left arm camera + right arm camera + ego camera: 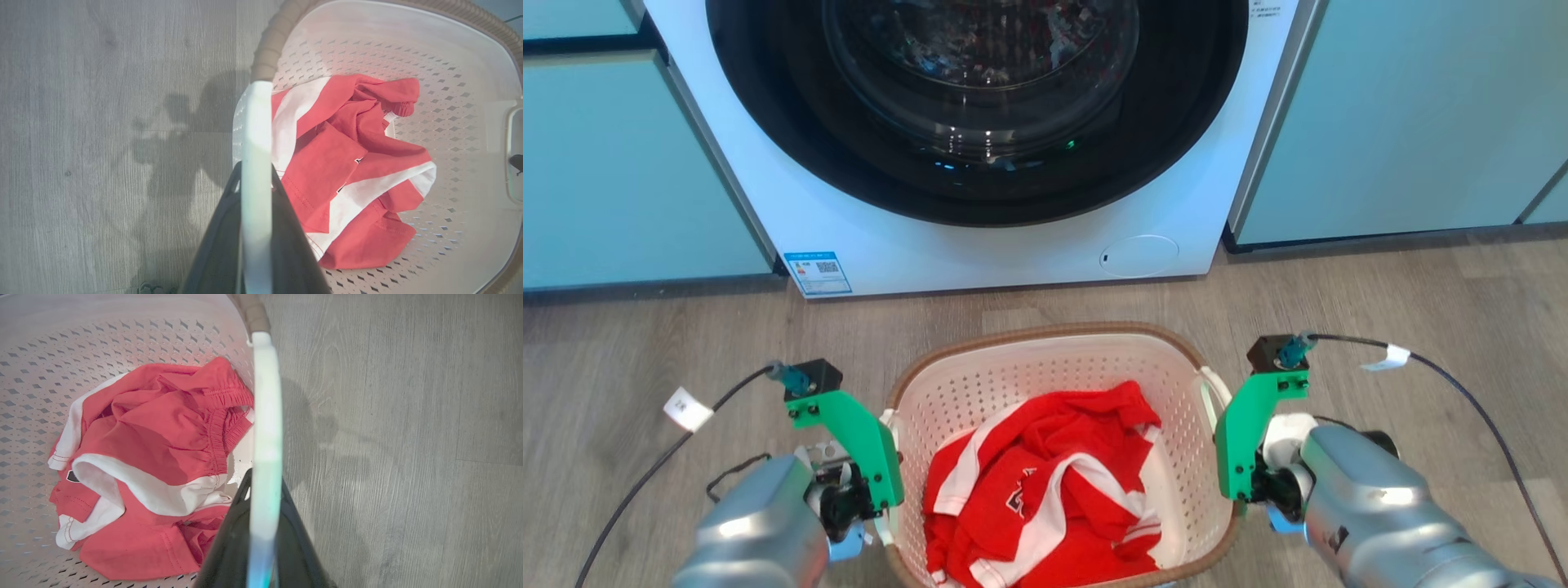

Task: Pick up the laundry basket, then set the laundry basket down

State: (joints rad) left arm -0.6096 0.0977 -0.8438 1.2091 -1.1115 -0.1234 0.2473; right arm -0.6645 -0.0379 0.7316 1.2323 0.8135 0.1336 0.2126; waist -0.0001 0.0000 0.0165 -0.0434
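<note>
Closest to me, my left gripper (255,179) is clenched on the white left handle (255,122) of the laundry basket (1045,331); in the left wrist view the strap runs straight up between the two dark fingers (216,245). My right gripper (265,482) is clamped the same way on the right handle (267,416), its dark fingers (229,547) on either side of the strap. From the head camera, the green bracket on each wrist sits just outside the basket's brown rim, one on each side.

The basket sits between the two arms, low in the middle of the head view, with its near end cut off by the bottom edge. I cannot tell whether it rests on the floor (645,343) or hangs clear of it. Inside lies a crumpled red garment with white stripes (1045,482), piled toward the near half of the perforated bottom.

Beyond the basket is a strip of grey wood-look floor, then a white washing machine (980,237) with its dark round door (980,82) facing me. Pale blue-green cabinets (605,163) stand on both sides of it.
</note>
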